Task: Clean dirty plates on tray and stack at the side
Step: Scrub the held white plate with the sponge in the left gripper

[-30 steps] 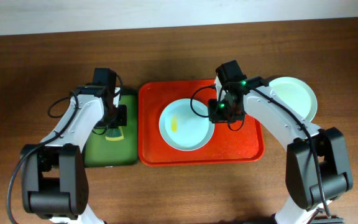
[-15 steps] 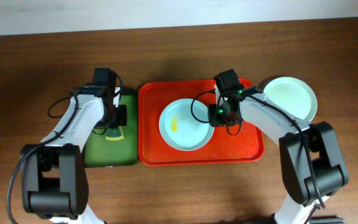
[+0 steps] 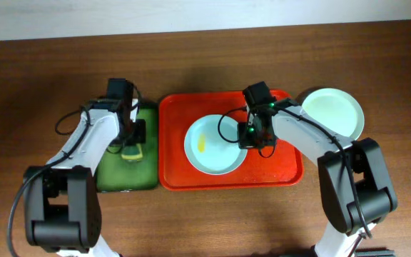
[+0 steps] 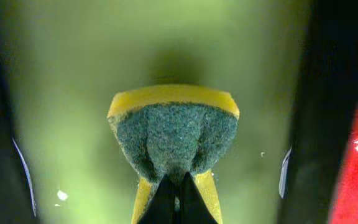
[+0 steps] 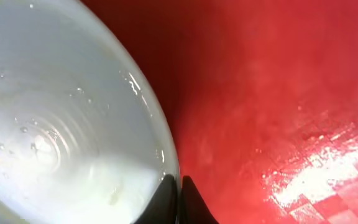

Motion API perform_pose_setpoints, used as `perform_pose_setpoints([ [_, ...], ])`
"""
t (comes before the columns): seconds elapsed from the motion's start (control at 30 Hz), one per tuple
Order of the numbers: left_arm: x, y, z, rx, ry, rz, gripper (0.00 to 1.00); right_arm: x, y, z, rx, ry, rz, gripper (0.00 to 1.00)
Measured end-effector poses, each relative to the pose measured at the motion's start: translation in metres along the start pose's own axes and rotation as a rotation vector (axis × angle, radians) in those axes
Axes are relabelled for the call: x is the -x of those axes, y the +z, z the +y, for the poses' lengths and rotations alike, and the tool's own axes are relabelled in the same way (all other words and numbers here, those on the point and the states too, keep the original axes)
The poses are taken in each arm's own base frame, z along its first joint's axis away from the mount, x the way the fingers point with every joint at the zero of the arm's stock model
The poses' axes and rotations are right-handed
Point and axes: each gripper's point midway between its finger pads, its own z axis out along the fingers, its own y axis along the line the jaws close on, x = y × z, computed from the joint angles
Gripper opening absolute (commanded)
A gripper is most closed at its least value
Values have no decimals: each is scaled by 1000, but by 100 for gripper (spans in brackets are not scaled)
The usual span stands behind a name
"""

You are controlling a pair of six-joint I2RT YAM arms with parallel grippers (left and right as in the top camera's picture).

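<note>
The dirty plate point(image 3: 215, 145) lies in the middle of the red tray point(image 3: 280, 170), with its yellow smear point(image 3: 200, 143) on the half nearer my left arm. My right claw point(image 3: 250, 135) is clenched on the plate's right rim. My left claw point(image 3: 130, 148), grasping the sponge point(image 4: 174, 134), hangs over the green tray point(image 3: 123, 177), just beside the red one, so the wipe must come rightward.
</note>
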Motion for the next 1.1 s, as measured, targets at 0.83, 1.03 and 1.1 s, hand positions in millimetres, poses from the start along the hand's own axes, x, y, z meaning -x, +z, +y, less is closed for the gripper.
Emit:
perform_pose_setpoints([
  [0.83, 0, -81, -157, -390, 243, -71, 0, -14, 3, 45, 141, 85, 66, 4],
  [1.03, 7, -32, -168, -349, 203, -25, 0, -13, 5, 46, 150, 91, 67, 18],
  [1.1, 8, -30, -165, -327, 195, -28, 0, -16, 8, 42, 136, 97, 70, 18],
])
